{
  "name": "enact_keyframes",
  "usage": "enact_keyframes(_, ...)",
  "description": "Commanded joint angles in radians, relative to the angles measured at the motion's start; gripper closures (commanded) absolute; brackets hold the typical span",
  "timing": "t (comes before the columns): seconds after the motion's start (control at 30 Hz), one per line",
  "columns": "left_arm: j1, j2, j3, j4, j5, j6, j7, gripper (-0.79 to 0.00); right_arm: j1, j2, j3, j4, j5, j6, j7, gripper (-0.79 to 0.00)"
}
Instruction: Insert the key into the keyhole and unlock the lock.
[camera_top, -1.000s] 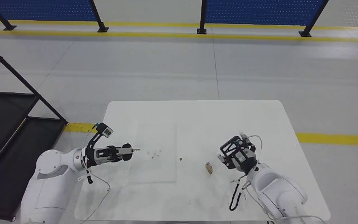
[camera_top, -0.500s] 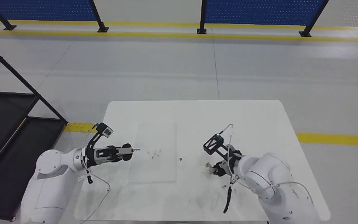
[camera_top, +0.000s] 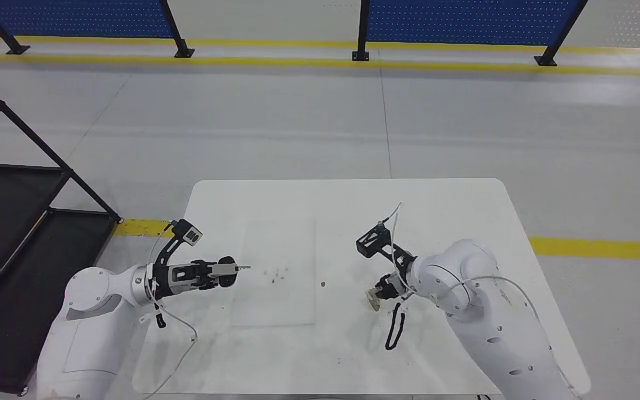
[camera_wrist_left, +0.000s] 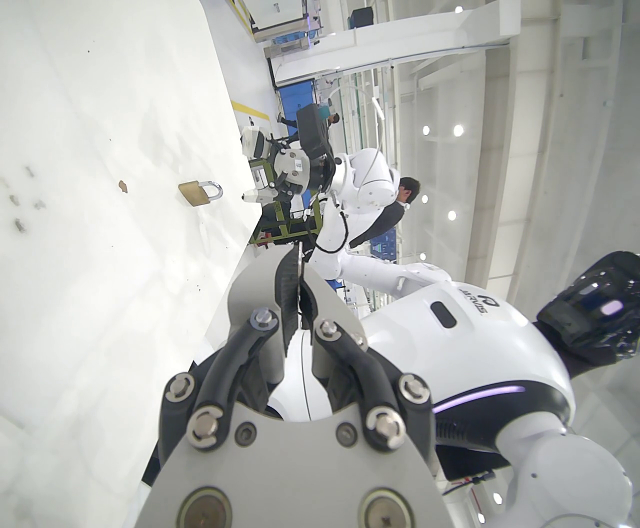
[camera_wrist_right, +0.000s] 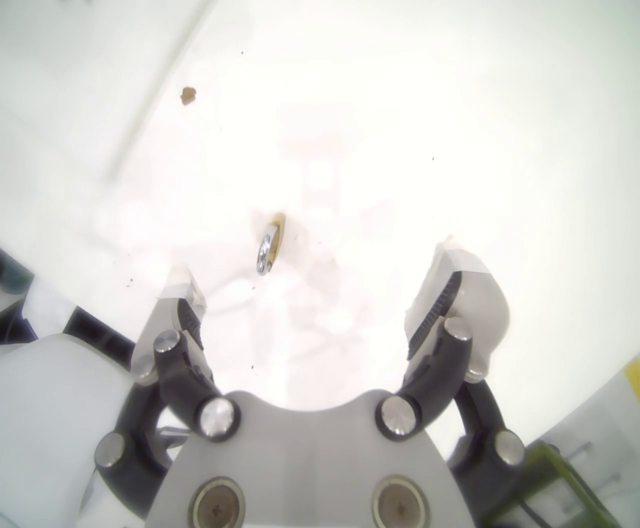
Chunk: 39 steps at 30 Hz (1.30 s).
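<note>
The right arm has swung in across the desk and now hangs just over the lock, which lies on the desk. Its jaws are wide open and empty, I think so they can grab the lock. The left arm sits well apart, jaws pinched tight on the key, ready to poke it in.

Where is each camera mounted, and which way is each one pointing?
Top view: above the arms, looking down at the table; both arms show.
Left wrist view: on the left wrist, looking across the table; left gripper shut on the key.
Right wrist view: on the right wrist, looking down; open right gripper.
Both wrist views share the padlock.
</note>
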<state>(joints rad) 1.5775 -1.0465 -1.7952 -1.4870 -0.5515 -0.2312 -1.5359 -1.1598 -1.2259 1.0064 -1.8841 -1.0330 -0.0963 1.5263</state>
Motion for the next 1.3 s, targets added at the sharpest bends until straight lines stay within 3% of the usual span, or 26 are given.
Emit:
enact_keyframes(0.0, 0.000, 0.000, 0.000, 0.000, 0.000, 0.000, 0.000, 0.000, 0.000, 0.000, 0.000, 0.000, 0.000, 0.000, 0.000, -0.785)
enact_keyframes(0.3, 0.000, 0.000, 0.000, 0.000, 0.000, 0.000, 0.000, 0.000, 0.003, -0.003, -0.055, 0.035, -0.030, -0.016, 0.005, -0.785)
enact_keyframes(0.97, 0.000, 0.000, 0.000, 0.000, 0.000, 0.000, 0.000, 0.000, 0.200, -0.014, -0.322, 0.254, 0.090, 0.067, 0.010, -0.785)
enact_keyframes(1.03, 0.000, 0.000, 0.000, 0.000, 0.000, 0.000, 0.000, 0.000, 0.213, -0.010, -0.337, 0.267, 0.109, 0.072, 0.010, -0.616)
enact_keyframes(1.07, 0.000, 0.000, 0.000, 0.000, 0.000, 0.000, 0.000, 0.000, 0.219, -0.007, -0.344, 0.273, 0.118, 0.076, 0.010, -0.471)
enact_keyframes(1.1, 0.000, 0.000, 0.000, 0.000, 0.000, 0.000, 0.000, 0.000, 0.225, -0.005, -0.350, 0.279, 0.128, 0.080, 0.010, -0.388)
enact_keyframes(1.27, 0.000, 0.000, 0.000, 0.000, 0.000, 0.000, 0.000, 0.000, 0.250, 0.008, -0.376, 0.290, 0.166, 0.100, 0.010, -0.336)
